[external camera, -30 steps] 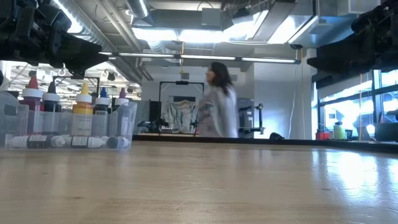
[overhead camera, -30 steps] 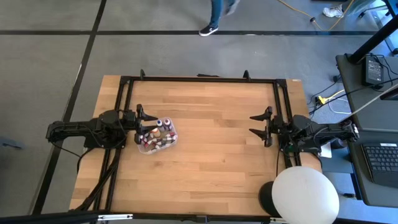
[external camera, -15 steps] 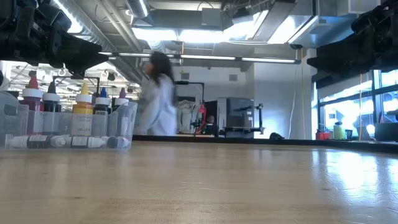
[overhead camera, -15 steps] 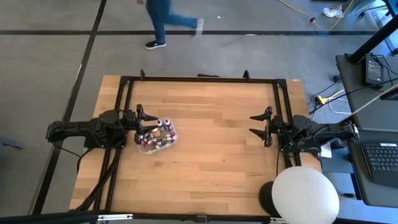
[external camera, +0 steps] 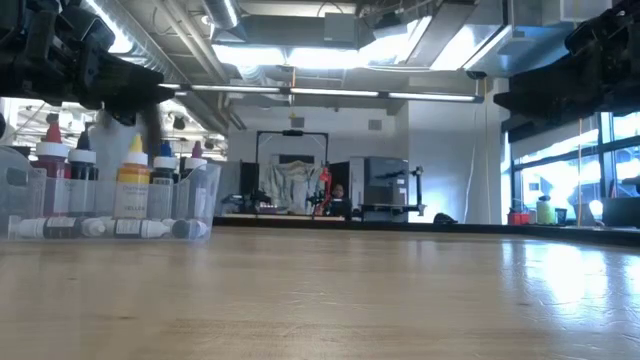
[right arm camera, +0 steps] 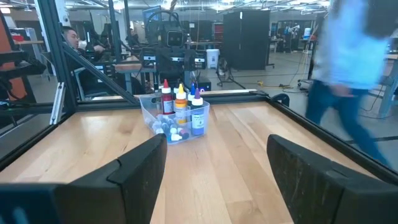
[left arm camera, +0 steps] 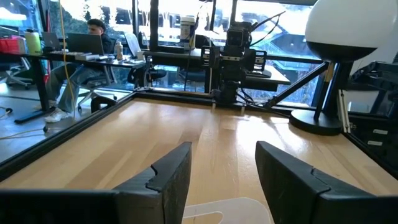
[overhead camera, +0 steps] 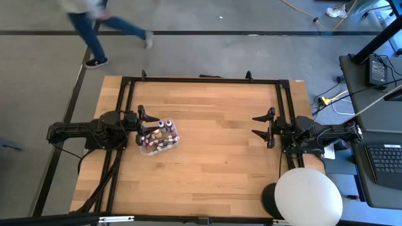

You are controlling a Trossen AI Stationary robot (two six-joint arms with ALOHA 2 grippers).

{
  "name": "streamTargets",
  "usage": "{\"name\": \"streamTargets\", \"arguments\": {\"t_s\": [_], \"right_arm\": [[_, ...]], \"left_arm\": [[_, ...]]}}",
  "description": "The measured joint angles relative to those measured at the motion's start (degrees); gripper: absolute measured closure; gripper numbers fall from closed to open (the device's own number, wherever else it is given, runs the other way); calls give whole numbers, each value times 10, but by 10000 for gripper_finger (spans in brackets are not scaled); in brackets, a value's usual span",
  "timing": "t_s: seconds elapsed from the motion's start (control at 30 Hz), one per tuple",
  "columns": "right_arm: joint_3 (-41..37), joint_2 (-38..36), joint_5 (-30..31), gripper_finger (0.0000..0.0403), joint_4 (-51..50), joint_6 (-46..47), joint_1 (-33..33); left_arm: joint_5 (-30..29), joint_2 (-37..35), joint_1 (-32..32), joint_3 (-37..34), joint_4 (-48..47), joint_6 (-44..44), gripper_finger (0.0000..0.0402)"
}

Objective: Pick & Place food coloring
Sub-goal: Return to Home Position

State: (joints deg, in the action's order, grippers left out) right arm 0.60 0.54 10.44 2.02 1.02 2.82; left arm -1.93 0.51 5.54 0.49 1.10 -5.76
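Bottles: the bottles (overhead camera: pixel 158 133) fill the tray (external camera: pixel 203 195) at 9 o'clock on the counter (overhead camera: pixel 213 160); the tall ones stand upright and the small ones lie along the tray floor.
Left tool: the left tool (overhead camera: pixel 142 120) is partly open and empty. It hangs at the tray's 9 o'clock edge, just above the caps.
Right tool: the right tool (overhead camera: pixel 261 125) is also partly open and carrying nothing. It sits at 3 o'clock, well apart from the tray.
Risk: the left tool is the concern. If it dips while pulling away toward 9 o'clock, a finger can likely catch a tall cap or the tray wall. The light tray could then slide or tip and the bottles spill.
Lesser risk: the upright bottles lean on each other, so one knock may topple several.
Around: a white lamp (overhead camera: pixel 308 196) stands at 5 o'clock and a laptop (overhead camera: pixel 384 163) sits off the counter past 3 o'clock. A person (overhead camera: pixel 94 28) walks the floor beyond 11 o'clock.
In the way: only the tray lies between the tools. Only the black frame (overhead camera: pixel 201 80) borders the counter.
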Motion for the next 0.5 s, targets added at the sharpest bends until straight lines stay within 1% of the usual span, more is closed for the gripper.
{"name": "streamTargets", "arguments": {"t_s": [0.5], "right_arm": [[0,0,0,123,0,0,0]], "left_arm": [[0,0,0,0,0,0,227]]}}
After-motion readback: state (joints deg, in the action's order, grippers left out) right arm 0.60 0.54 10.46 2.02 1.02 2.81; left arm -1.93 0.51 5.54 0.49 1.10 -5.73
